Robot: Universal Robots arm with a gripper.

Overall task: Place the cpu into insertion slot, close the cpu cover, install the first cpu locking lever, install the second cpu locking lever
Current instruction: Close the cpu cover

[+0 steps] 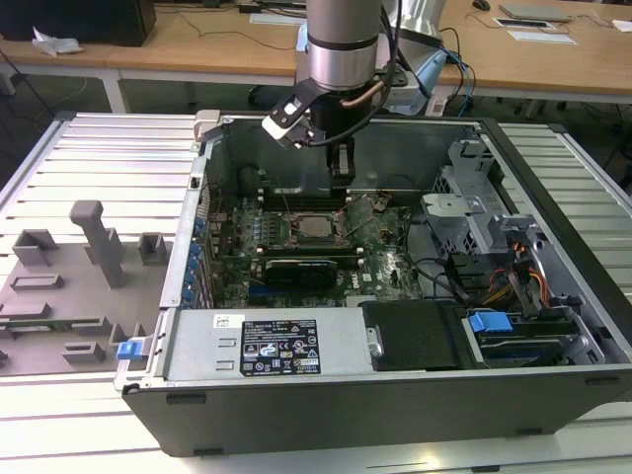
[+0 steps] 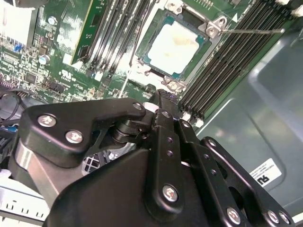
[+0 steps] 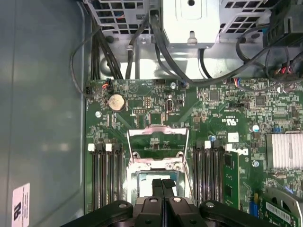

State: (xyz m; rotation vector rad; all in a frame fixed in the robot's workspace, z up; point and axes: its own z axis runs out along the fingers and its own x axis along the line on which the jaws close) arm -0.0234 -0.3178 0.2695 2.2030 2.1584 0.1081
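Pincer [image 3: 163,182] is hanging over the green motherboard [image 3: 222,109], fingers pressing together and gripping nothing. The cpu [image 2: 173,43] is lying silver face up in the insertion slot [image 2: 188,19], just beyond the fingertips. In the first wrist view the fingers are hiding most of it. The cpu cover [image 3: 158,128] is standing raised beyond the tips, and its hinge is hard to make out.
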